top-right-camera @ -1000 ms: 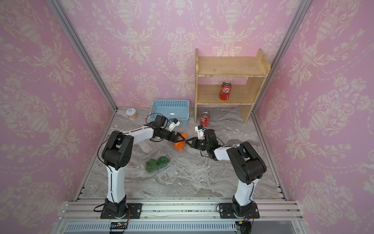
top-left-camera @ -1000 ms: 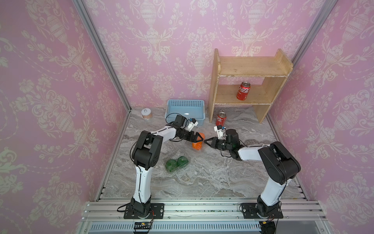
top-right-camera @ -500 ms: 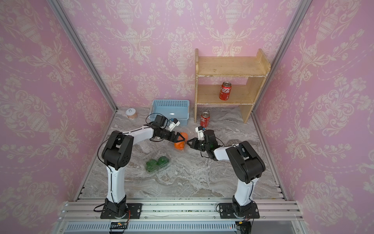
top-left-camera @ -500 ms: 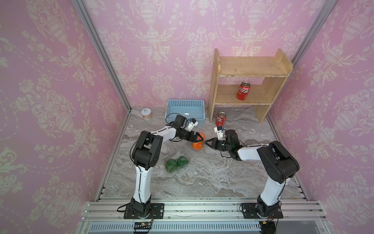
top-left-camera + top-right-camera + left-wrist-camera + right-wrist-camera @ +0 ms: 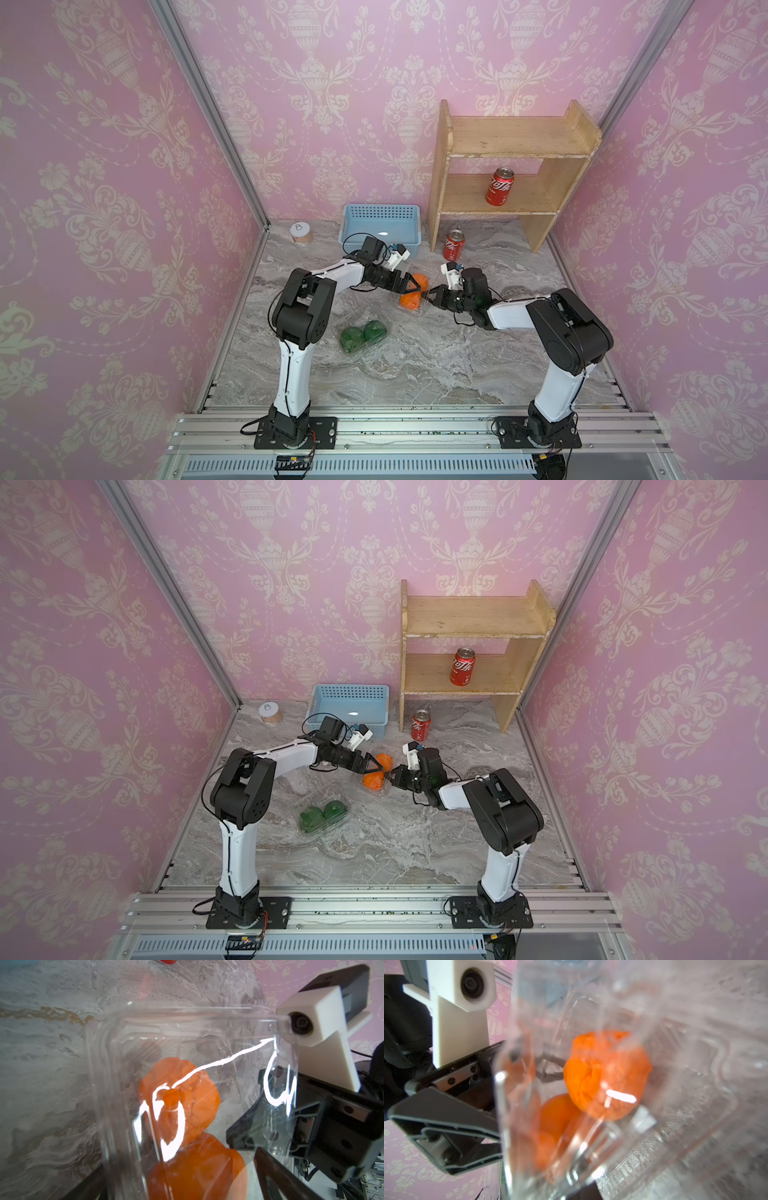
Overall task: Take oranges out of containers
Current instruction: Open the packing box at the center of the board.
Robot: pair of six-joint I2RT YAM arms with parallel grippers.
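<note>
Surface: grey marbled tabletop [image 5: 436, 365], enclosed by pink patterned walls.
Orange container [image 5: 415, 305]: clear clamshell at table centre, two orange fruits [image 5: 409, 301] seen inside.
Left gripper [image 5: 411, 284]: set against the clamshell's far side; wide open.
Right gripper [image 5: 428, 296]: closed on the clamshell's edge.
Green container [image 5: 363, 334]: two green fruits [image 5: 351, 336] inside, well apart from both grippers.

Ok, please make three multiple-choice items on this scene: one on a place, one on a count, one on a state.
1. Where does the upper cola can stand?
A. on the lower board of the wooden shelf
B. in the blue basket
C. on the shelf's top board

2. How many green oranges lie in the nearer clamshell?
A. one
B. two
C. four

3. The right pincer is:
A. wide open
B. out of view
C. shut on the rim of the orange-fruit clamshell

Key: 1 A, it stands on the lower board; 2 B, two green fruits show; 3 C, its tips meet at the rim.
</note>
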